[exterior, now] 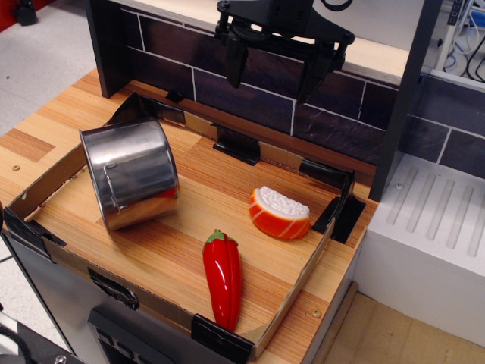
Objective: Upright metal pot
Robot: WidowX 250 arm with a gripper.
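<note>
The metal pot (133, 173) is shiny steel and lies on its side at the left of the wooden tray floor (189, 250). Its open mouth faces the left and its flat base points to the right. My gripper (273, 78) hangs high above the back of the tray, to the right of and beyond the pot. Its two dark fingers (235, 61) are spread apart and hold nothing.
A red toy pepper (223, 277) lies near the tray's front edge. An orange and white sushi piece (279, 212) sits at the right. Low cardboard walls (299, 284) ring the tray. A dark tiled backsplash (250, 91) stands behind, a white counter (432, 243) to the right.
</note>
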